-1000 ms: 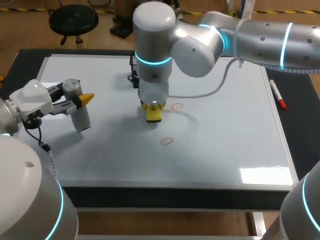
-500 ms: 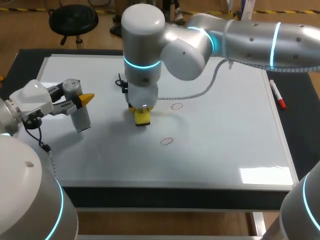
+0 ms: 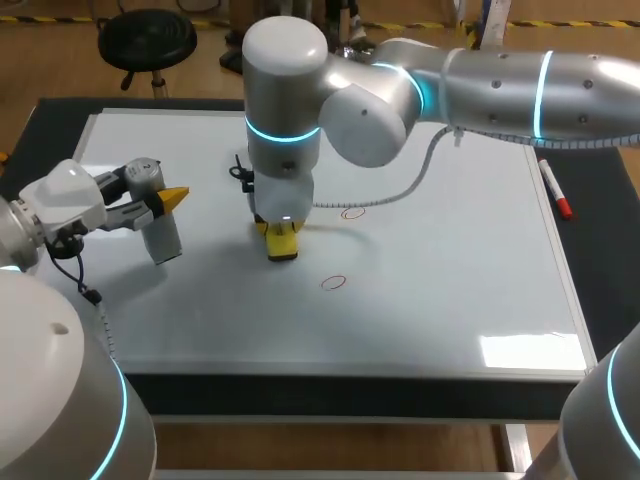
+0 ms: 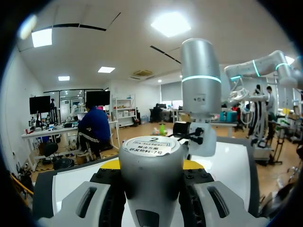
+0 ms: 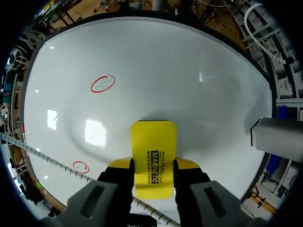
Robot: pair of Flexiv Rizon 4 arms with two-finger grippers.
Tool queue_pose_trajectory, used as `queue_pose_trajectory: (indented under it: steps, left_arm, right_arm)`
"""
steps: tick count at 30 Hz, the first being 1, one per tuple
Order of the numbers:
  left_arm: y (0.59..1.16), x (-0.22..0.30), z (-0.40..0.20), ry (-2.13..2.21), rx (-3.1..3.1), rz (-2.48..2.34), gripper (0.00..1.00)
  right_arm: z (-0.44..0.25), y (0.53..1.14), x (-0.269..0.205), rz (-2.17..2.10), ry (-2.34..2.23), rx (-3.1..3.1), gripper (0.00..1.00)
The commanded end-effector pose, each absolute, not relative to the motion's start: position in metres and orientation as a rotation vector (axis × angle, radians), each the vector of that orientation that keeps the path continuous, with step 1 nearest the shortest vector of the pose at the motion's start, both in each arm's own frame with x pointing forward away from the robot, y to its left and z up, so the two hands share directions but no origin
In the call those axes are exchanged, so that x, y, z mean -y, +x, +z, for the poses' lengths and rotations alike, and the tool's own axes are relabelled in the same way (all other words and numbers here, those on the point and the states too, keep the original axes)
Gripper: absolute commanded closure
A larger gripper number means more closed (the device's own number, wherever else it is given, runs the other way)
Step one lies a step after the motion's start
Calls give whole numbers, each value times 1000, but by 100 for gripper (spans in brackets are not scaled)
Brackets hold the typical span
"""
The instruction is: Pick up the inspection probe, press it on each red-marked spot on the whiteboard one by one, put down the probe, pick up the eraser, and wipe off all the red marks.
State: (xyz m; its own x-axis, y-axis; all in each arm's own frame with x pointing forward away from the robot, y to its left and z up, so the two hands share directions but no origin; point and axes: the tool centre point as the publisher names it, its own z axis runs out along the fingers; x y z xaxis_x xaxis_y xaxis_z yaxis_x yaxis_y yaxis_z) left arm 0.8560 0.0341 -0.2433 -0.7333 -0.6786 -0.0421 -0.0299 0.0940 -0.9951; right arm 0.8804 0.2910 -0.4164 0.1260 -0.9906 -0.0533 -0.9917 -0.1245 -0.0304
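Observation:
The grey cylindrical probe [image 3: 161,237] stands tilted at the whiteboard's [image 3: 450,270] left side, with my left gripper [image 3: 156,205] shut on its upper part. In the left wrist view the probe [image 4: 150,156] fills the gap between the fingers of that gripper [image 4: 151,164]. My right gripper [image 3: 282,236] points down at mid-board, shut on the yellow eraser [image 3: 282,243], which rests on or just over the surface. Two red circles remain: one [image 3: 352,212] to its right, one [image 3: 333,283] nearer the front. The right wrist view shows the eraser [image 5: 153,156] and both circles [image 5: 102,83] [image 5: 81,166].
A red marker pen [image 3: 555,188] lies along the board's right edge. My right arm's cable [image 3: 400,190] hangs over the board behind the far circle. The probe [image 5: 279,139] shows beside the eraser in the right wrist view.
My right arm has slid the eraser leftward across the board, away from the far red circle. Both circles look unchanged. The left arm and probe have stayed put.

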Motion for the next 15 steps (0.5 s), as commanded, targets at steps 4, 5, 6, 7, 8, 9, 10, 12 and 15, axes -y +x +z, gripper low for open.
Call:
queue_pose_trajectory:
  steps: [4, 5, 6, 7, 8, 9, 10, 12, 15]
  left_arm:
    - [857, -33, -242, -695, -1875, -1683, 100]
    - [857, -33, -242, -695, -1875, -1683, 100]
    - [857, -33, -242, -695, -1875, -1683, 100]
    - [857, -33, -242, -695, -1875, -1683, 100]
    - [857, -33, -242, -695, -1875, -1683, 100]
    - [857, -33, -242, -695, -1875, -1683, 100]
    - [857, -33, -242, -695, -1875, -1683, 100]
    - [857, -33, -242, -695, -1875, -1683, 100]
    - [857, -33, -242, -695, -1875, -1683, 100]
  right_arm:
    - [-425, 882, -289, 27, -2356, -2046, 100]
    - [-426, 881, -288, 28, -2358, -2047, 100]
    - [-426, 881, -288, 28, -2360, -2047, 100]
    - [-427, 881, -287, 29, -2361, -2048, 100]
    - [-427, 881, -286, 29, -2359, -2050, 100]
    - [-427, 881, -285, 29, -2358, -2052, 100]
    - [-427, 881, -283, 29, -2354, -2057, 100]
    - [-428, 881, -279, 28, -2345, -2068, 100]
    - [-427, 882, -272, 22, -2323, -2087, 100]
